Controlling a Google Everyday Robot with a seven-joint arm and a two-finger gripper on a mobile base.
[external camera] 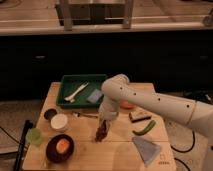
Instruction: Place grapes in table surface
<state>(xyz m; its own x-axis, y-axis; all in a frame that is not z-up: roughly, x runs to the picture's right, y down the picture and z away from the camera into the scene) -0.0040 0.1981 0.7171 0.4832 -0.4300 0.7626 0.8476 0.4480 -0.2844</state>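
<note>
A dark bunch of grapes hangs just below my gripper, right at the wooden table surface near its middle. The gripper points down from the white arm that reaches in from the right. The grapes look held at their top by the gripper and their lower end touches or nearly touches the table.
A green tray with a white utensil and a blue sponge stands at the back. A dark bowl with an orange fruit, a white bowl, a green cup, a green bean pod, a dark bar and a blue cloth lie around.
</note>
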